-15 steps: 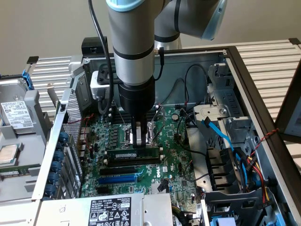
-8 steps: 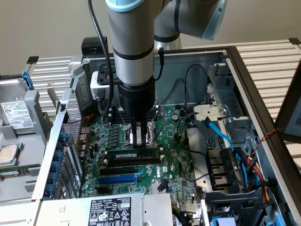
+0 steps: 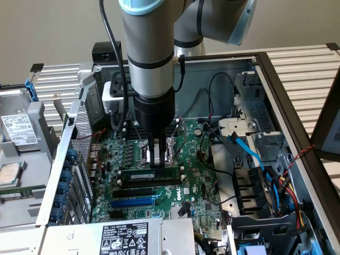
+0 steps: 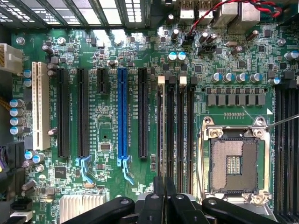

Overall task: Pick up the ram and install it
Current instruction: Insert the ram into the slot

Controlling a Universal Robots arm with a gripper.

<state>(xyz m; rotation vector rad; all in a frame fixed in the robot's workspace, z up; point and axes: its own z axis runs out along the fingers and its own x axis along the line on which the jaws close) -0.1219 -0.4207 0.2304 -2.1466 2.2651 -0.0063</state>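
The ram (image 3: 150, 175) is a narrow green stick with black chips and a white label. It stands on edge across the green motherboard (image 3: 202, 186), just behind the long black slots. My gripper (image 3: 155, 159) comes straight down on its middle and is shut on its top edge. I cannot tell whether the stick is seated in its slot. In the wrist view my gripper (image 4: 164, 198) has its black fingers (image 4: 154, 205) pressed together over the memory slots (image 4: 182, 140), next to the open CPU socket (image 4: 236, 161).
A blue slot (image 3: 133, 202) and black slots (image 3: 138, 191) lie in front of the ram. Blue and black cables (image 3: 249, 154) and a drive cage (image 3: 249, 133) fill the case toward the exterior view's right. A labelled power supply (image 3: 125, 236) sits in front. Case walls ring the board.
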